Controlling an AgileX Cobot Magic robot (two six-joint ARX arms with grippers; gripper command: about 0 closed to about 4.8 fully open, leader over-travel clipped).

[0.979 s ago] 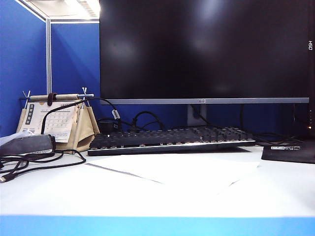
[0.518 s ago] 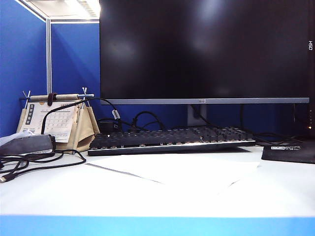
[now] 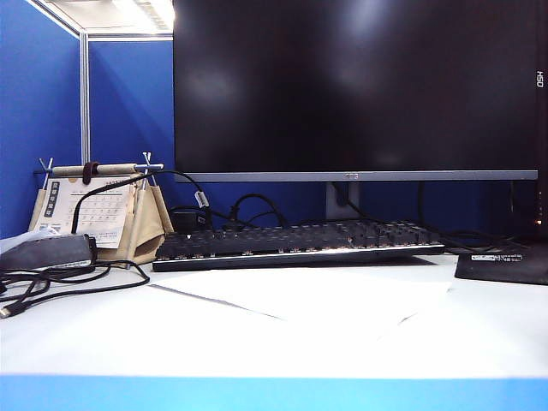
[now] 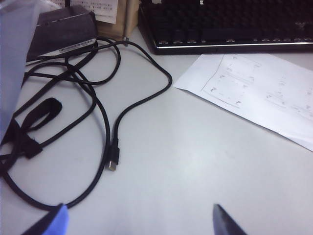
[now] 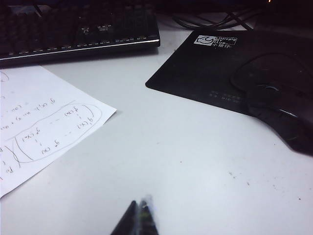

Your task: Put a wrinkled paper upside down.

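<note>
The wrinkled paper (image 3: pixel 317 295) lies flat on the white desk in front of the keyboard, one corner toward the front. Faint print shows on it in the left wrist view (image 4: pixel 254 93), and handwritten maths in the right wrist view (image 5: pixel 44 127). My left gripper (image 4: pixel 139 220) hovers open over bare desk, short of the paper's corner, with nothing between its fingertips (image 4: pixel 55 220). My right gripper (image 5: pixel 139 213) is shut on nothing, its tips pressed together above bare desk beside the paper's other corner. Neither gripper shows in the exterior view.
A black keyboard (image 3: pixel 300 242) sits behind the paper under a large monitor (image 3: pixel 355 86). A beige desk calendar (image 3: pixel 103 210), a dark adapter (image 4: pixel 58 29) and looped black cables (image 4: pixel 98 112) crowd the left. A black mouse pad (image 5: pixel 230 68) with a mouse (image 5: pixel 281 105) lies at the right.
</note>
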